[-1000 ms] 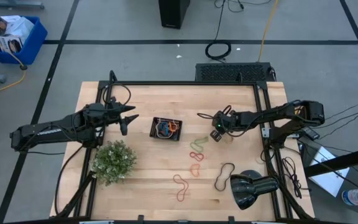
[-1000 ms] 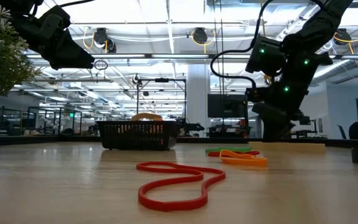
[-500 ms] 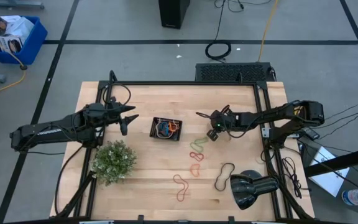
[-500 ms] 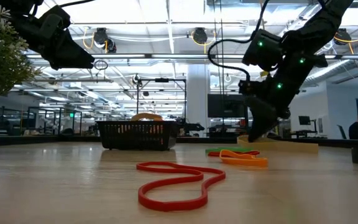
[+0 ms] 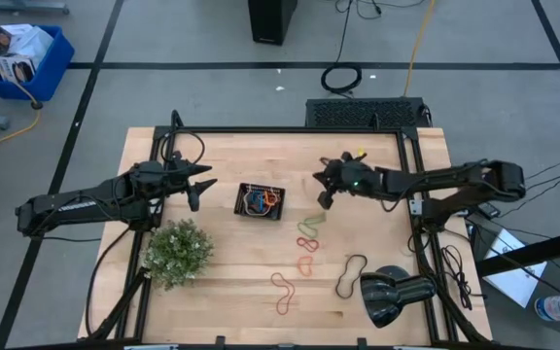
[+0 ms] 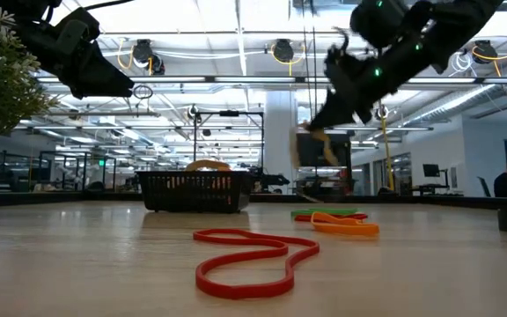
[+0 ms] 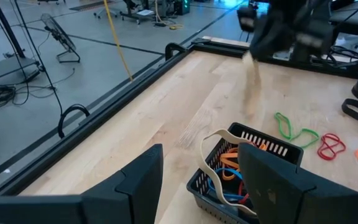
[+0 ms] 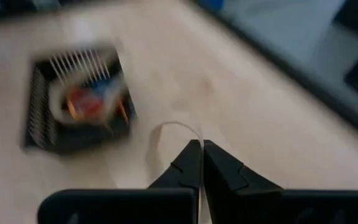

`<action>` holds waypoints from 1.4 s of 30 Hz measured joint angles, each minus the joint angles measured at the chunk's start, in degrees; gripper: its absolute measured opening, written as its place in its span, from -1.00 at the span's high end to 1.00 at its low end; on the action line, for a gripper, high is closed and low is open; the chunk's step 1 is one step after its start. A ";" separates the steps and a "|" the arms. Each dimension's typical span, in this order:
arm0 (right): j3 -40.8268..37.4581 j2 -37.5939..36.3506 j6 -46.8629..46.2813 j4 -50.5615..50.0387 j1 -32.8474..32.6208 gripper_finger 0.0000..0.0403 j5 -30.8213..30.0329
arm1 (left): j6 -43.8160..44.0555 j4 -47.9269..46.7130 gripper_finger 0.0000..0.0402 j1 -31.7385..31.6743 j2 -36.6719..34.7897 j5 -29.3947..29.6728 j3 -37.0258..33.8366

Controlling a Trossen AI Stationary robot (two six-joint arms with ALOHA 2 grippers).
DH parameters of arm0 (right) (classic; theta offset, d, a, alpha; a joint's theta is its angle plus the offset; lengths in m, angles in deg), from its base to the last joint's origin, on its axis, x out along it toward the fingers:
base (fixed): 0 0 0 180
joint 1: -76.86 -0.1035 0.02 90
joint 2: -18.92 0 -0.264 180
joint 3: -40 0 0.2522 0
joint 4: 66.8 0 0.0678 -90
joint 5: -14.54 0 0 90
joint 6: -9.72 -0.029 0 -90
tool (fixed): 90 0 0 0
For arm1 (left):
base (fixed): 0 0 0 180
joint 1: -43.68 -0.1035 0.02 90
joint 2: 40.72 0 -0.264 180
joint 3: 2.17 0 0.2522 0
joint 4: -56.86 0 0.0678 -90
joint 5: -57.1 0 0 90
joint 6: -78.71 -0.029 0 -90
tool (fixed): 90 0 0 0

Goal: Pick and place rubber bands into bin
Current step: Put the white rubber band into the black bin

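Observation:
The black mesh bin [image 5: 261,201] stands mid-table with several coloured rubber bands inside; in the left wrist view [image 7: 247,168] a tan band drapes over its rim. My right gripper [image 5: 324,195] hovers right of the bin, shut on a tan rubber band [image 6: 311,148]. Green [image 5: 309,226], red [image 5: 307,243], orange [image 5: 306,264], a larger red [image 5: 282,292] and black [image 5: 350,275] bands lie flat on the table. My left gripper [image 5: 202,185] waits open, left of the bin. My right gripper pinches the tan band between its two fingertips [image 8: 194,155]. The band's free loop [image 8: 178,129] curls out beyond the tips. In the low view it hangs slack below the fingers [image 6: 311,150], lifted clear of the table.
A green plant [image 5: 178,253] stands at the near left. A black lamp-like object [image 5: 392,297] lies at the near right corner. A black frame [image 5: 411,175] borders the table. Bare wood lies between the bin and the far edge.
My right gripper dipped to the table by the green band, then rose and went toward the far edge and the bin. The tan band has come up with it and now hangs clear of the table.

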 joint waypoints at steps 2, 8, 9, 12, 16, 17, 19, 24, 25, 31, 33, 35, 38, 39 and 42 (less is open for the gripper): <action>0.00 -1.92 1.76 3.44 0.00 1.00 1.73 | -0.07 0.02 -0.08 0.01 -0.01 0.00 0.00; 0.73 -6.05 4.80 12.52 -0.02 1.00 9.68 | -0.07 0.02 -0.08 0.01 -0.01 0.00 0.01; 1.55 -6.40 5.28 12.57 -0.02 1.00 10.37 | -0.07 0.02 -0.08 0.00 0.01 0.00 0.02; 4.91 -6.82 7.04 9.94 -0.17 1.00 10.46 | -0.05 0.04 -0.08 -0.01 0.00 0.00 0.01; 10.98 -5.71 10.06 3.75 -0.89 1.00 10.44 | -0.05 0.28 -0.08 -0.01 0.00 0.00 0.01; 12.23 -5.23 10.65 3.22 -1.14 1.00 10.45 | -0.05 0.28 -0.08 0.01 -0.01 -0.01 0.00; 14.17 -4.41 11.65 1.68 -1.58 1.00 10.47 | -0.04 0.40 -0.08 -0.01 0.01 0.00 0.00; 20.23 -0.36 12.94 -1.11 -2.35 1.00 10.51 | -0.05 0.43 -0.08 0.01 0.01 0.00 0.02; 21.40 0.84 13.05 -1.13 -2.53 1.00 10.80 | -0.07 0.44 -0.08 0.02 0.01 -0.02 0.02; 27.86 8.69 13.38 -1.94 -2.99 1.00 19.33 | -0.13 0.44 -0.08 -0.01 0.06 0.00 0.02; 29.39 11.47 14.26 -1.96 -3.10 1.00 19.37 | -0.13 0.44 -0.08 0.02 0.11 -0.02 0.01; 30.56 13.83 14.97 -1.99 -3.10 1.00 19.37 | -0.13 0.44 -0.08 -0.01 0.40 -0.02 0.01; 31.58 17.34 15.28 -1.08 -3.08 1.00 19.29 | -0.16 0.42 -0.08 0.02 0.48 -0.02 0.02; 31.58 18.46 15.22 -0.52 -3.08 1.00 19.30 | -0.16 0.43 -0.08 -0.01 0.55 -0.02 0.02; 31.58 21.67 14.18 1.98 -3.17 1.00 19.40 | -0.16 0.42 -0.08 0.02 0.78 -0.02 0.00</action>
